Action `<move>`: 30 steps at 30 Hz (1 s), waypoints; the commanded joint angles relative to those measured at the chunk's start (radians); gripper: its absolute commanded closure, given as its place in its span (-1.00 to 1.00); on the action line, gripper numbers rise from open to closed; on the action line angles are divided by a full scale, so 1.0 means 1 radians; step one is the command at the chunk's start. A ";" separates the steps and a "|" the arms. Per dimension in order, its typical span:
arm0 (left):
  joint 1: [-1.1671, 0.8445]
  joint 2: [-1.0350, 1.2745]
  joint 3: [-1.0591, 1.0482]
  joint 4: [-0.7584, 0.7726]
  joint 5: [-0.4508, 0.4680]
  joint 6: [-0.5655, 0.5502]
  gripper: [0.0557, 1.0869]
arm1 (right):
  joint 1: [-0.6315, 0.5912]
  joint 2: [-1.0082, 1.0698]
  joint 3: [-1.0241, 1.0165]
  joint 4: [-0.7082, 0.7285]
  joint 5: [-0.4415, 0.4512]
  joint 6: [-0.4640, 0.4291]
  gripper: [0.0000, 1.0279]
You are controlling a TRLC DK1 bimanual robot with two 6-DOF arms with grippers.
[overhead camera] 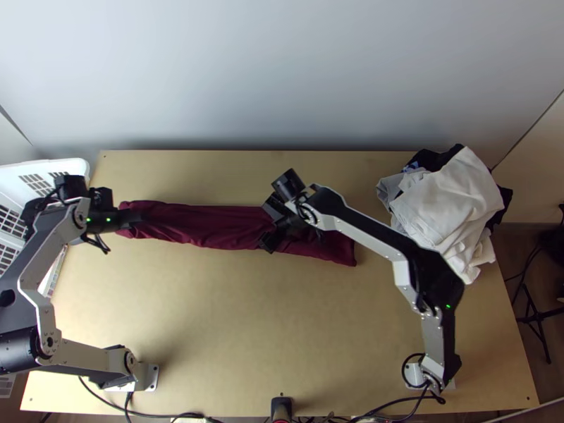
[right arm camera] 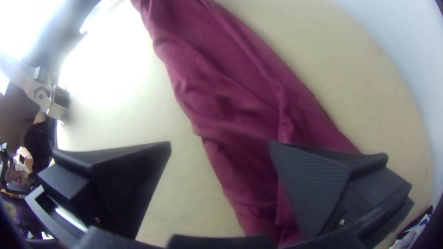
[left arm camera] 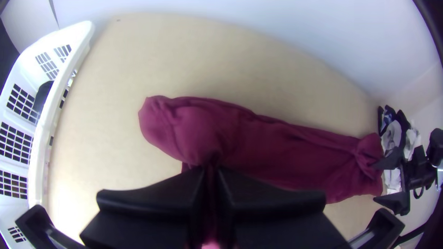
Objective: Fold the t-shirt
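The dark red t-shirt point(overhead camera: 211, 225) lies as a long, narrow folded strip from left to right across the table. My left gripper point(overhead camera: 139, 217) is at the strip's left end; in the left wrist view the cloth point(left arm camera: 286, 152) bunches up into the left gripper point(left arm camera: 210, 171), which is shut on it. Over the right part of the strip, my right gripper point(overhead camera: 268, 227) stands open. From its own wrist view, the right gripper point(right arm camera: 220, 144) has its fingers wide apart, one over bare table and the other over the t-shirt point(right arm camera: 230, 106).
A white laundry basket point(overhead camera: 70, 166) stands at the table's left edge. At the back right lies a heap of white, grey and black clothes point(overhead camera: 451, 204). Bare wood point(overhead camera: 254, 317) stretches between the strip and the near edge.
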 commanded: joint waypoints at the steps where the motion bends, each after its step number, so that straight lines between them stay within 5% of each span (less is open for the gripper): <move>1: 0.062 -0.024 0.078 -0.047 0.032 0.013 0.93 | 0.001 0.088 0.068 0.002 -0.020 0.016 -0.93; 17: -0.079 -0.059 0.227 -0.104 0.112 -0.111 0.93 | -0.042 0.206 0.063 0.002 -0.053 0.016 -0.93; 30: -0.288 -0.052 0.301 -0.096 0.112 -0.172 0.93 | -0.085 -0.131 0.034 -0.126 -0.059 0.005 -0.93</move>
